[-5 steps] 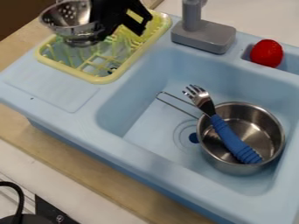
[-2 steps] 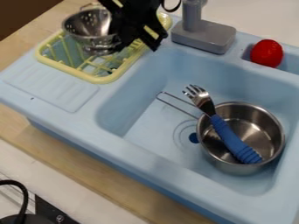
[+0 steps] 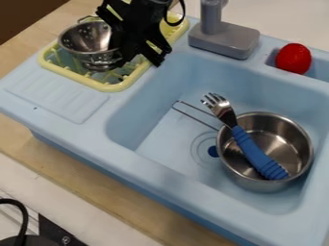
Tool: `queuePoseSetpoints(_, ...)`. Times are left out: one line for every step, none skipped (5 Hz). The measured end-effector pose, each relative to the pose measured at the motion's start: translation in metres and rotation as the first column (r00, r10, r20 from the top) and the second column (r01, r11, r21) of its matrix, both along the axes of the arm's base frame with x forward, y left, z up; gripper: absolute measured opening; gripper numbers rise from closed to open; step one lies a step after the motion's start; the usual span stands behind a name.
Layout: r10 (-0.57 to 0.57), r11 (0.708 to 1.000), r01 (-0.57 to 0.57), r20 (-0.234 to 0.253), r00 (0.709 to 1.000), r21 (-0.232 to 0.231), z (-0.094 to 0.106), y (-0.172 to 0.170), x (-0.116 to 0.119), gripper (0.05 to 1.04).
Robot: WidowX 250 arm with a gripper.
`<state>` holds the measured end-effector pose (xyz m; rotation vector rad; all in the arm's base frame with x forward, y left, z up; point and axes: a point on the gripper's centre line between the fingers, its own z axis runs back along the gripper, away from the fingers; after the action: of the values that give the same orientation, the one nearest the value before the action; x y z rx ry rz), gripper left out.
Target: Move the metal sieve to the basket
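Metal sieve (image 3: 83,37): at yellow basket (image 3: 110,88), opening upward, seating contact indeterminate | Gripper (image 3: 122,46): clamped onto sieve, above basket | Faucet (image 3: 223,39): beside basket | Steel pot (image 3: 247,181), blue-handled fork (image 3: 255,153): apart from basket

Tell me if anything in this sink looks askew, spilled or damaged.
The fork looks slightly askew: its blue handle slants down inside the metal pot while its tines stick out past the rim. I see no spill or damage.
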<state>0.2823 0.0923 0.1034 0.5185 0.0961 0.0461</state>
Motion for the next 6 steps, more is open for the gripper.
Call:
queuePoseSetpoints(0.023, 0.999, -0.020, 0.063, 0.998, -0.044, 0.002, 0.000, -0.001, 0.083)
queuePoseSetpoints(0.057, 0.992, -0.040, 0.147, 0.987, -0.116, 0.008, 0.001, -0.002, 0.228)
queuePoseSetpoints(0.092, 0.982, -0.065, 0.150, 0.984, -0.177, 0.006, 0.004, -0.005, 0.467)
queuePoseSetpoints(0.133, 0.960, -0.077, 0.196, 0.972, -0.270, 0.010, 0.009, -0.006, 0.753)
queuePoseSetpoints(0.151, 0.943, -0.055, 0.273, 0.950, -0.327, 0.023, 0.009, -0.003, 0.981)
queuePoseSetpoints(0.147, 0.922, -0.006, 0.337, 0.930, -0.386, 0.032, 0.001, -0.002, 0.997)
